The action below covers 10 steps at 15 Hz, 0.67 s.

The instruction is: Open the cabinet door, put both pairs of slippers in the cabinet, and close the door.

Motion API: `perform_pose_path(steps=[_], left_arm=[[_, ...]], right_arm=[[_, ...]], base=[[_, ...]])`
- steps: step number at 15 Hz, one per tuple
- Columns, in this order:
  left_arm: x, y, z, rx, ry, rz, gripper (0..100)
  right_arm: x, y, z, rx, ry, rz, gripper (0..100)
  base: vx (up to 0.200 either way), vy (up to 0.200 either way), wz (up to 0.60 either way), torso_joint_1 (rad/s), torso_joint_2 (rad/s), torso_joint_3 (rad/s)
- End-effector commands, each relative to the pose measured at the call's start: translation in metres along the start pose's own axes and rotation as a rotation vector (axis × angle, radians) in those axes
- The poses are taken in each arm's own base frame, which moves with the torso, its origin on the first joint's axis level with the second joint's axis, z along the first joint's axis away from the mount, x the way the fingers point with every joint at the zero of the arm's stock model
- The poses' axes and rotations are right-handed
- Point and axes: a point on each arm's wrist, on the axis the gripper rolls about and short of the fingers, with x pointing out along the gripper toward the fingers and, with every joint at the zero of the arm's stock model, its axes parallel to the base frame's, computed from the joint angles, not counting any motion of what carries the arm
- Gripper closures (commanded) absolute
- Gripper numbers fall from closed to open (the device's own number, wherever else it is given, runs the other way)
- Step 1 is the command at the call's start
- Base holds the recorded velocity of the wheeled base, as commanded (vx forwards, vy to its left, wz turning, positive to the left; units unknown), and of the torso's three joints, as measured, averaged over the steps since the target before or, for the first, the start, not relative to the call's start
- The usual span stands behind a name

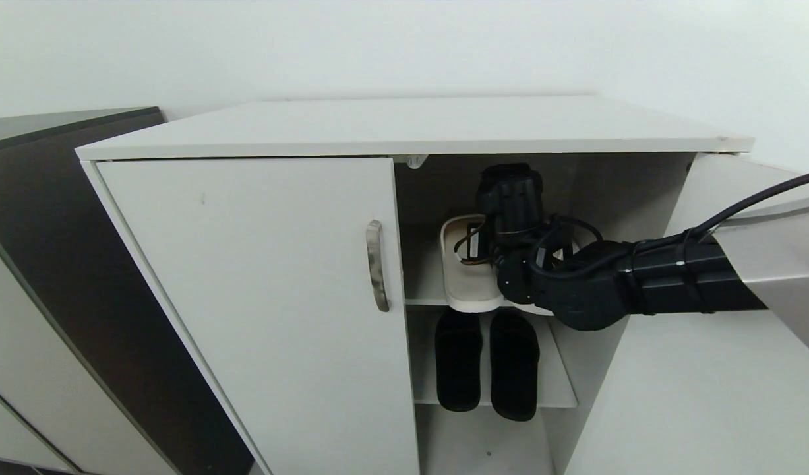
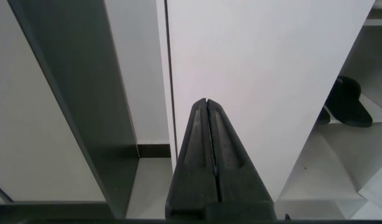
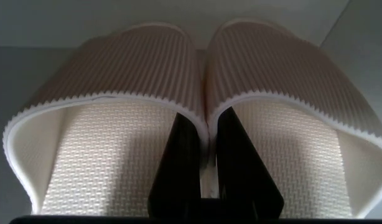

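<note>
Now right claw (image 3: 206, 124) is clamped on the cream slippers' (image 3: 116, 81) inner straps. The pair lies straight ahead, toes deeper along the upper shelf (image 1: 422, 280). Left claw (image 2: 206, 106) closed, empty.

A dark panel (image 1: 68, 251) leans below the white wall (image 1: 378, 46).

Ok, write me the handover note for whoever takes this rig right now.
Pincers: the left pincer is shut and empty, facing the closed left door. The right pincer is shut on the cream slippers, inside the cabinet at the upper shelf.
Things: the black slippers lie side by side on the lower shelf. The right door is open.
Done: door opened, black slippers stored.
Left: release the cream slippers, pull the arm out, close the right door.
</note>
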Motion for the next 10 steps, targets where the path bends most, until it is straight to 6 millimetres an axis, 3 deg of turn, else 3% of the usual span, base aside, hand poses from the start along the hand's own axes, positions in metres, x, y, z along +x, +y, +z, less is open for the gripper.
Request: perform_pose_path(steps=[1,7,8,10], left_arm=[[0.0000,0.0000,0.0000,0.000,-0.001,0.000,100],[0.0001,0.0000,0.0001,-0.001,0.001,0.002,100],[0.0001,0.0000,0.0001,-0.001,0.001,0.002,100],[0.0001,0.0000,0.0001,-0.001,0.001,0.002,100]], right_arm=[[0.0067,0.0033,-0.0095,-0.013,0.014,-0.006,100],[0.0155,0.0003,-0.0139,-0.015,0.019,-0.023,100],[0.0155,0.0003,-0.0139,-0.015,0.019,-0.023,0],[0.0149,-0.0002,-0.0132,-0.015,0.019,-0.023,0]], base=[[0.000,0.000,0.00,0.000,0.00,0.000],[0.000,0.000,0.00,0.000,0.00,0.000],[0.000,0.000,0.00,0.000,0.00,0.000],[0.000,0.000,0.00,0.000,0.00,0.000]])
